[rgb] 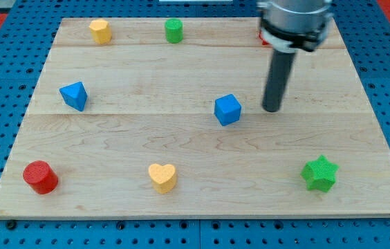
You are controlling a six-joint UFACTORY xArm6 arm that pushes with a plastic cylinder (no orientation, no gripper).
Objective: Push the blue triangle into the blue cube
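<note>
The blue triangle (75,95) lies on the wooden board at the view's left, a little above mid height. The blue cube (227,109) sits near the board's middle, far to the right of the triangle. My tip (272,108) rests on the board just right of the cube, with a small gap between them. The tip is far from the triangle, on the other side of the cube.
A yellow block (99,30) and a green cylinder (173,30) stand at the top. A red cylinder (40,177) is at bottom left, a yellow heart (162,177) at bottom middle, a green star (319,173) at bottom right. A red block (263,38) peeks out behind the arm.
</note>
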